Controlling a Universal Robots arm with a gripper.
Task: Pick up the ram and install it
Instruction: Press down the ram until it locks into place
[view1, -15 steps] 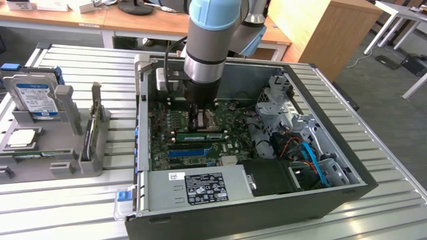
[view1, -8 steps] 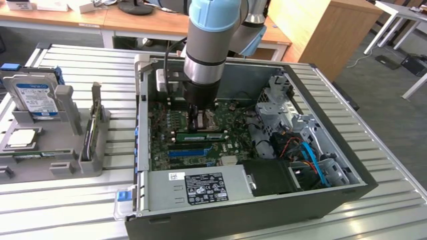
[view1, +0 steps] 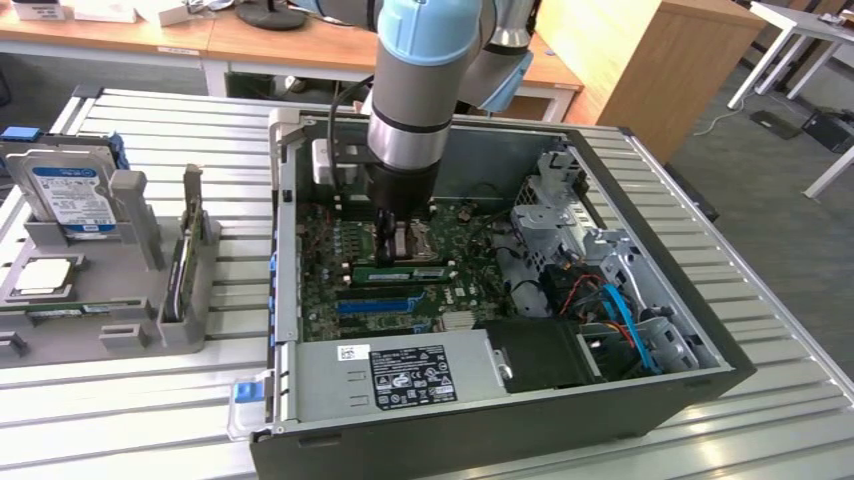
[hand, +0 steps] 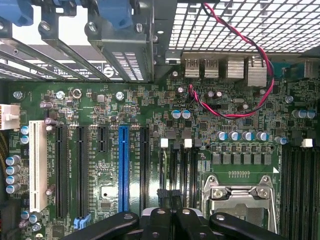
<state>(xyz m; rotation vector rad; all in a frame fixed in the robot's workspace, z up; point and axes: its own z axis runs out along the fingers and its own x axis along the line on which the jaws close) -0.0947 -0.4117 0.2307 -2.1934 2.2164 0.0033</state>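
I've got the pincer (view1: 395, 238) down inside the open PC case (view1: 641, 180), fingers (hand: 165, 222) pressed together and gripping nothing, tips just over the motherboard (hand: 100, 100) beside the CPU socket (hand: 240, 195). The ram (view1: 398, 272) is seated in its slot right below the pincer, standing on edge across the board. Room is tight: case wall and drive cage (view1: 561, 210) flank the arm, and the hard drive (view1: 67, 195) sits well apart on the table (view1: 747, 300).

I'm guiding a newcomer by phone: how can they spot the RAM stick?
Find the open computer case on the slatted table. On its green motherboard, close by the gripper, sits the ram: a slim green strip with a pale label, unlike the plain blue slot alongside.
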